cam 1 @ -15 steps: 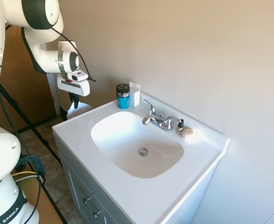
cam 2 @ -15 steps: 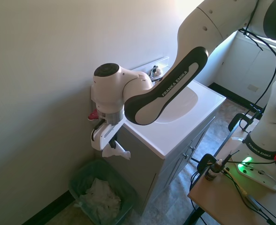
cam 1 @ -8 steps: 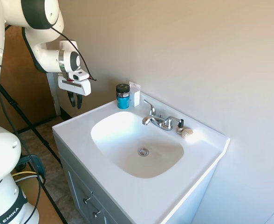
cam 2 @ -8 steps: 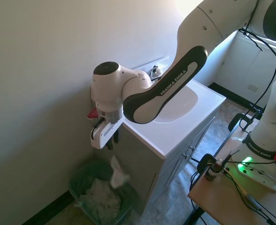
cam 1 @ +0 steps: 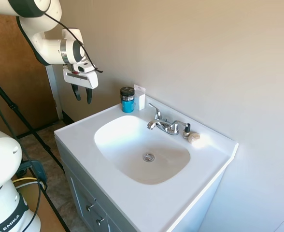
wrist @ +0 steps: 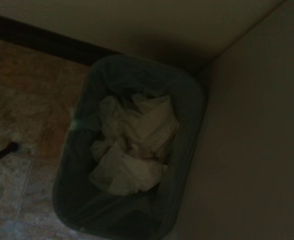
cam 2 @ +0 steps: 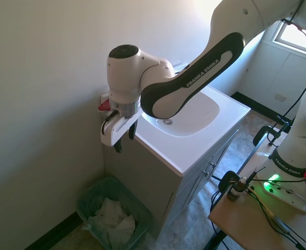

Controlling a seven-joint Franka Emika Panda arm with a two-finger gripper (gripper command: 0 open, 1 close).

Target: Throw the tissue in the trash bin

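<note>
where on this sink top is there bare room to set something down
Bare: the front counter strip below the basin, and the near-left corner beside the open gripper. Crowded: the back edge, holding the blue jar, white card, faucet and a small stone.

The robot arm [cam 2: 194,73] is white and round, with shiny black bands at its bends. One black band says FRANKA EMIKA in white letters. A thin black cable runs along it. Its gripper [cam 1: 82,94] has a white bar, a red spot and two dark fingers [cam 2: 117,146].
</note>
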